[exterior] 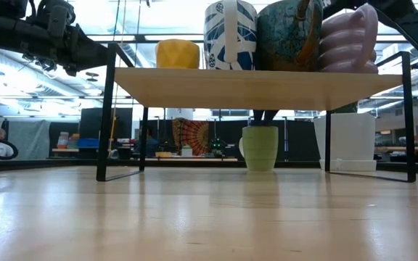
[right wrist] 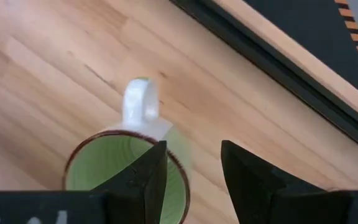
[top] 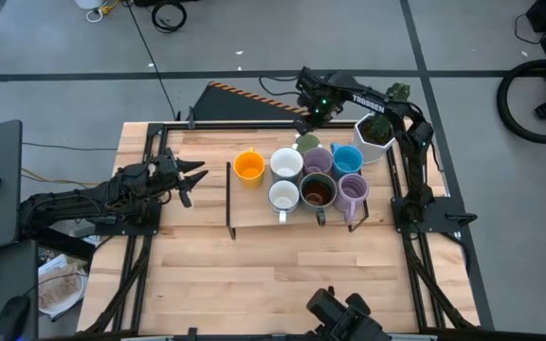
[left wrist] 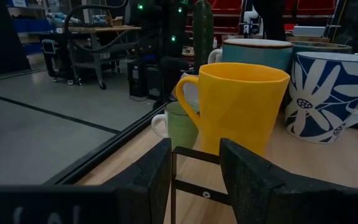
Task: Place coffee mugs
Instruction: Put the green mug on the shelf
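White lettering reading "TROSSEN" stands on the right arm (top: 368, 99) in the high view.

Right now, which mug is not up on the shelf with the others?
The green mug: it stands on the table behind the shelf, beside the white pot, directly below the right pincer. The other mugs sit on the shelf top.

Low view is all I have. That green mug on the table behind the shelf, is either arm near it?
Observer: Yes, the right gripper hangs directly over the green mug.
Operator: Holding it?
Observer: No, its jaws stand open, not closed on it.
Operator: And the left?
Observer: The left gripper waits left of the shelf, jaws open, facing the orange mug.
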Motion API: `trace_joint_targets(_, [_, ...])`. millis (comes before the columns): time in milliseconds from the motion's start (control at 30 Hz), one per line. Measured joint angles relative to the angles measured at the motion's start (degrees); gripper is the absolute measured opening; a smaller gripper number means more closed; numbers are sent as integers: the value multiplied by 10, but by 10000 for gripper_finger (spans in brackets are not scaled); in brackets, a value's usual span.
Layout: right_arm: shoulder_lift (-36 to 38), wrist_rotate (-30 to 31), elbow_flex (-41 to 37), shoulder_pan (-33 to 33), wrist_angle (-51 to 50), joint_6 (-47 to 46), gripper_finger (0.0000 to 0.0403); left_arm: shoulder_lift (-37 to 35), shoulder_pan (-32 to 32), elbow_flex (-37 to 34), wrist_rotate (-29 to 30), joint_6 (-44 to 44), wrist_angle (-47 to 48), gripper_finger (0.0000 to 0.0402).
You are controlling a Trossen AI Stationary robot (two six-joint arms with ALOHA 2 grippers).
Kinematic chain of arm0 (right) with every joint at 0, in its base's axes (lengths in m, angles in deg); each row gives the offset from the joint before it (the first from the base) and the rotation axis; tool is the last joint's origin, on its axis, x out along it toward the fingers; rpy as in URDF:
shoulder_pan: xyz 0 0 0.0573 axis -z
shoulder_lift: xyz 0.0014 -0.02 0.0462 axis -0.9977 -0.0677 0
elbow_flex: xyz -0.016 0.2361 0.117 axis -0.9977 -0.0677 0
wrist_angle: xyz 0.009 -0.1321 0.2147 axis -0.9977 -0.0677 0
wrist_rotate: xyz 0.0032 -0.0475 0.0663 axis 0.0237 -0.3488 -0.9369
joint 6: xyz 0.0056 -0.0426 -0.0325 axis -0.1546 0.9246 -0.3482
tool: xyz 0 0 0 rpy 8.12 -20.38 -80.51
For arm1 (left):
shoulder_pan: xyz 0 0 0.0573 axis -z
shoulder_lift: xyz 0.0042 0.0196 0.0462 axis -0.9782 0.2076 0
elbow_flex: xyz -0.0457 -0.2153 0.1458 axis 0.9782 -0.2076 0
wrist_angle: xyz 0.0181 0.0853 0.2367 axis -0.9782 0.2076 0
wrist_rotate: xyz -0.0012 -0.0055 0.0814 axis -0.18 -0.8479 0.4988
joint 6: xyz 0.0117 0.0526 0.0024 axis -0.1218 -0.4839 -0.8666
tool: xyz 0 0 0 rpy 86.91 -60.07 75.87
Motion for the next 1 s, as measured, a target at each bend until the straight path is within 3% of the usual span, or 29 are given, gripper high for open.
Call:
trace_joint_targets(233, [5,-1,-52,-1,24,2,157,0,0,0,0,0,0,142])
trace_joint_targets(833, [-1,-15,-56,-32,40,61,157,0,0,0,0,0,0,142])
trace_joint_targets(1000, [-1,-15,-56,-32,41,61,136,0,0,0,0,0,0,142])
